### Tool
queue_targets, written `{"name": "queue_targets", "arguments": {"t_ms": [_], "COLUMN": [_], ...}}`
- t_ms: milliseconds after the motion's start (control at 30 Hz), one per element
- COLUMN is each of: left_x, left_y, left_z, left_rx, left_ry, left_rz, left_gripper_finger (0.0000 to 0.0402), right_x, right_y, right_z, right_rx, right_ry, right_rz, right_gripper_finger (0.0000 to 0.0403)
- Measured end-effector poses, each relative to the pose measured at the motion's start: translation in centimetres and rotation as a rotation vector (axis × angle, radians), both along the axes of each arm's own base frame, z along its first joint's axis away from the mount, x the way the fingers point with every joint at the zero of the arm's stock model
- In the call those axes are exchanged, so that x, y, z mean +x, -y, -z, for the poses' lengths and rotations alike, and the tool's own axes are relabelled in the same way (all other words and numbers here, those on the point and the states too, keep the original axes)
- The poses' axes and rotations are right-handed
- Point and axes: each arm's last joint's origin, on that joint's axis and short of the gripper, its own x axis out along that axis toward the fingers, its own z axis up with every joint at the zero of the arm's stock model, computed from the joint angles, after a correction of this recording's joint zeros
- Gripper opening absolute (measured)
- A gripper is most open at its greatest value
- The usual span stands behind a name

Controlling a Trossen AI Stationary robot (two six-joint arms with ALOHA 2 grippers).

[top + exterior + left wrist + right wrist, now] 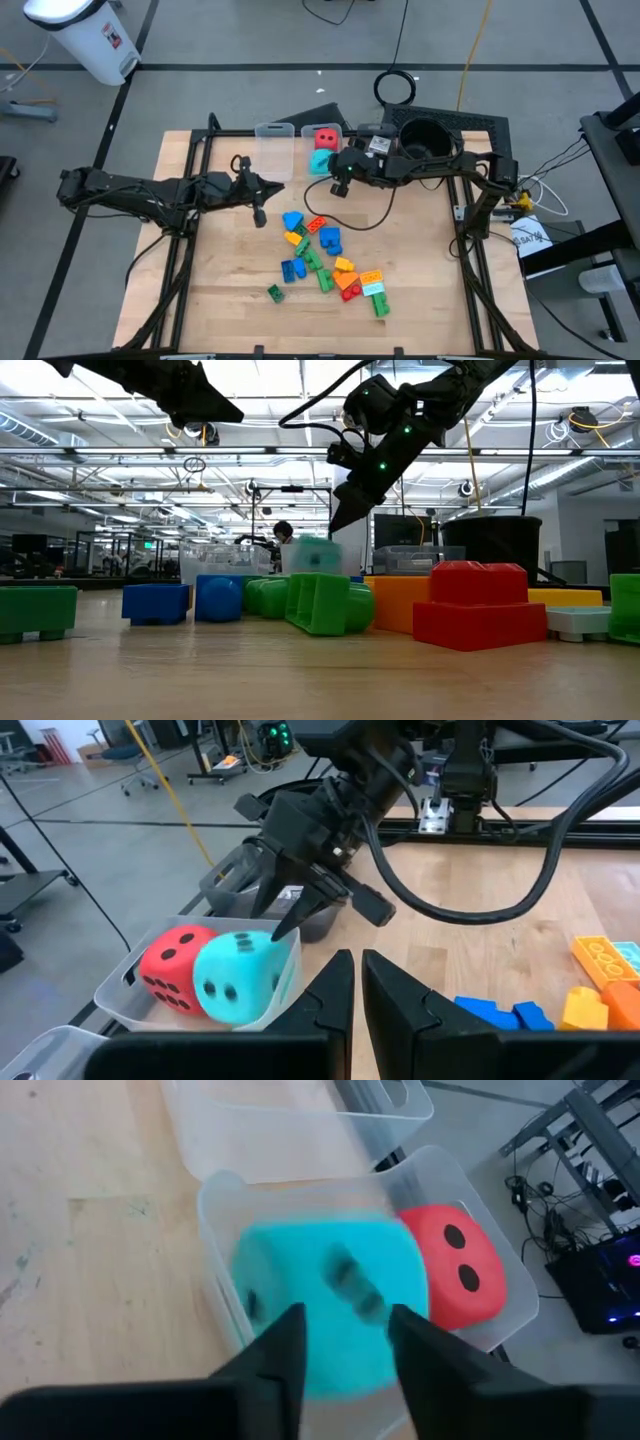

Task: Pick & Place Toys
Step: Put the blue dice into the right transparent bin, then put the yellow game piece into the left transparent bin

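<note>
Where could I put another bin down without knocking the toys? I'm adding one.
Bare wood runs along the table's left edge below the left arm, and right of the brick pile. Crowded: the far edge, with bins, both dice and the right gripper.

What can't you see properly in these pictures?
- Teal die: blurred in the right wrist view, so its dots can't be counted.
- Red die: hidden in the low view behind the bricks.
- Person: too small in the low view.
- Left gripper: base cut off by the picture's edge.
</note>
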Motion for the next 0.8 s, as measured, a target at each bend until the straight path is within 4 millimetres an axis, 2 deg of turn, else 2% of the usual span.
{"name": "queue_targets", "arguments": {"t_ms": [167, 333, 533, 800], "left_x": [0.0, 0.0, 0.0, 0.0], "left_y": [0.0, 0.0, 0.0, 0.0], "left_z": [0.0, 0.0, 0.0, 0.0], "left_rx": [-0.002, -0.002, -0.013, -0.003], "left_ry": [0.001, 0.001, 0.004, 0.001], "left_rz": [0.0, 0.0, -0.003, 0.0], "left_gripper_finger": [0.0028, 0.0028, 0.0028, 0.0028], "right_x": [-0.3, -1.6, -4.4, -7.7], "right_y": [-0.6, -2.7, -6.3, -12.4], "right_z": [-1.1, -4.4, -7.6, -8.6], "right_rx": [-0.006, 0.019, 0.143, 0.472], "right_ry": [0.02, 0.104, 0.126, 0.028], "right_rz": [-0.01, -0.034, -0.083, -0.264], "right_gripper_finger": [0.0185, 0.0216, 0.0226, 0.0216]}}
